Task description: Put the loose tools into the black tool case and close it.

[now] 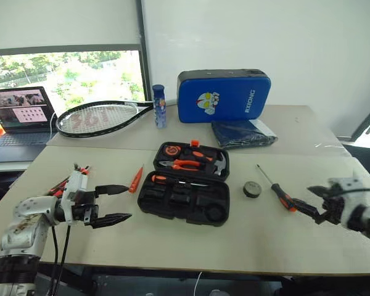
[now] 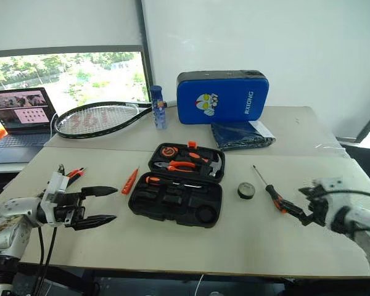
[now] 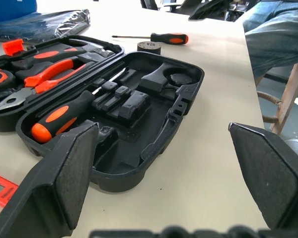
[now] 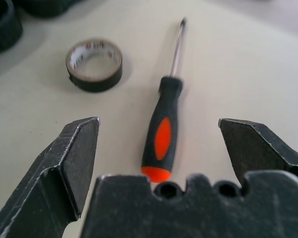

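The black tool case (image 1: pixel 217 200) lies open mid-table, with pliers (image 3: pixel 44 74) and other tools in its lid and one orange-black screwdriver (image 3: pixel 64 116) seated in its tray. An orange voltage tester pen lies just left of the case. Further left, my left gripper (image 1: pixel 114 203) is open and empty, pointing at the case. To the right of the case sit a small black tape roll (image 1: pixel 252 189) and a second screwdriver (image 1: pixel 277 191). My right gripper (image 4: pixel 158 123) is open, its fingers either side of that screwdriver's handle end, not closed on it.
At the back of the table are a black racket (image 1: pixel 102 117), a blue bottle (image 1: pixel 159 106), a blue padded bag (image 1: pixel 223 95) and a folded dark cloth (image 1: pixel 242 132). A laptop (image 1: pixel 18 117) sits far left. A seated person's leg (image 3: pixel 273 34) shows beyond the table's right edge.
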Tool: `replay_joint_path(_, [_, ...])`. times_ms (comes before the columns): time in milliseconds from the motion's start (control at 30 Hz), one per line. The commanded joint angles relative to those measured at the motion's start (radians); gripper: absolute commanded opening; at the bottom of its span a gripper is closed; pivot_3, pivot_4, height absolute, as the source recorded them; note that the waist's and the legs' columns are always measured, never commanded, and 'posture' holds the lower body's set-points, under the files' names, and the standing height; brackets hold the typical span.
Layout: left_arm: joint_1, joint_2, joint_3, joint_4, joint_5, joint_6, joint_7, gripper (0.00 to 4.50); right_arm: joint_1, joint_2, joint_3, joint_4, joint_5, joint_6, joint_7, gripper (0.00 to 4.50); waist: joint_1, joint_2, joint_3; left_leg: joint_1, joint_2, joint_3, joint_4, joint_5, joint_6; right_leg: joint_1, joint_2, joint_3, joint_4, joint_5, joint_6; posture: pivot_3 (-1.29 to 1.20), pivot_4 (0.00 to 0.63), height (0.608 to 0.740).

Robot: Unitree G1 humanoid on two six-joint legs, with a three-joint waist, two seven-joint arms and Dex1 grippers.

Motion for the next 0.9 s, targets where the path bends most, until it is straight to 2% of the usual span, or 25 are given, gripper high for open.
replay_joint_path(33, [0.015,-0.005,0.010,-0.052,-0.024,0.002,0.020,4.49,-0.195,0.006,0.100,0.156,-0.082,0.036,0.042,4.50,-0.003,0.000,0.000,-0.001,0.000,0.001,0.000,0.000,0.000,-0.001,-0.001,0.000,0.000,0.000,0.000,0.00,0.150,0.740])
replay_joint_path(133, [0.027,-0.005,0.010,-0.065,-0.030,0.006,0.031,4.49,-0.295,0.019,0.168,0.252,-0.132,0.028,0.093,4.50,-0.006,0.001,0.001,-0.004,-0.001,0.001,0.001,0.000,0.000,-0.004,-0.002,0.001,0.000,0.001,0.001,0.00,0.150,0.740])
replay_joint_path(233, [0.033,-0.002,0.009,-0.067,-0.033,0.002,0.035,4.50,-0.354,0.029,0.211,0.327,-0.179,0.027,0.113,3.83,-0.002,0.001,0.001,-0.004,-0.001,0.001,0.001,0.000,0.001,-0.004,-0.002,0.000,0.000,0.001,0.001,0.00,0.150,0.740])
replay_joint_path(267, [0.034,-0.001,0.010,-0.065,-0.034,0.000,0.035,4.50,-0.371,0.031,0.219,0.347,-0.188,0.038,0.119,3.32,-0.001,0.001,0.001,-0.005,-0.001,0.000,0.001,0.000,0.001,-0.004,-0.002,-0.001,0.000,0.001,0.001,0.00,0.150,0.740])
replay_joint_path(333, [0.037,0.004,0.011,-0.067,-0.034,0.000,0.033,4.50,-0.391,0.030,0.227,0.378,-0.206,0.040,0.139,2.78,-0.002,0.001,0.001,-0.005,-0.001,0.000,0.002,0.000,0.001,-0.005,-0.002,-0.001,0.000,0.001,0.001,0.00,0.150,0.740])
replay_joint_path(500, [0.036,0.008,0.017,-0.067,-0.034,-0.005,0.035,4.50,-0.401,-0.001,0.215,0.401,-0.222,0.061,0.193,1.04,-0.004,0.001,0.001,-0.005,-0.001,0.001,0.002,0.000,0.001,-0.005,-0.002,-0.001,0.000,0.001,0.001,0.00,0.150,0.740])
replay_joint_path(567, [0.038,0.008,0.020,-0.069,-0.035,-0.005,0.038,4.50,-0.399,-0.026,0.170,0.386,-0.212,0.033,0.199,0.99,-0.005,0.001,0.001,-0.005,-0.001,0.001,0.002,0.000,0.001,-0.005,-0.002,-0.001,0.001,0.001,0.001,0.00,0.150,0.740])
replay_joint_path(667, [0.048,0.003,0.034,-0.079,-0.046,0.004,0.058,4.50,-0.412,-0.050,0.066,0.318,-0.149,-0.100,0.270,0.99,-0.005,0.005,0.003,-0.005,-0.001,0.001,0.002,0.000,0.001,-0.006,-0.003,0.000,0.001,0.001,0.001,0.00,0.150,0.740])
replay_joint_path(733, [0.064,0.003,0.046,-0.087,-0.053,0.009,0.067,4.50,-0.432,-0.066,0.044,0.271,-0.128,-0.172,0.346,0.99,-0.008,0.006,0.004,-0.006,-0.001,0.001,0.002,0.000,0.001,-0.008,-0.002,0.001,0.002,0.001,0.002,0.00,0.150,0.740])
replay_joint_path(800, [0.081,0.000,0.055,-0.093,-0.059,0.016,0.078,4.50,-0.453,-0.068,0.079,0.200,-0.117,-0.180,0.419,0.99,-0.014,0.006,0.004,-0.007,0.000,0.002,0.001,0.000,0.001,-0.010,-0.002,0.001,0.003,0.001,0.001,0.00,0.150,0.740])
replay_joint_path(900, [0.101,-0.010,0.060,-0.097,-0.064,0.020,0.102,4.50,-0.508,-0.008,0.182,0.087,-0.106,-0.097,0.467,0.99,-0.025,0.005,0.003,-0.007,0.001,0.002,0.001,0.000,0.001,-0.012,-0.001,0.002,0.006,0.002,0.000,0.00,0.150,0.740])
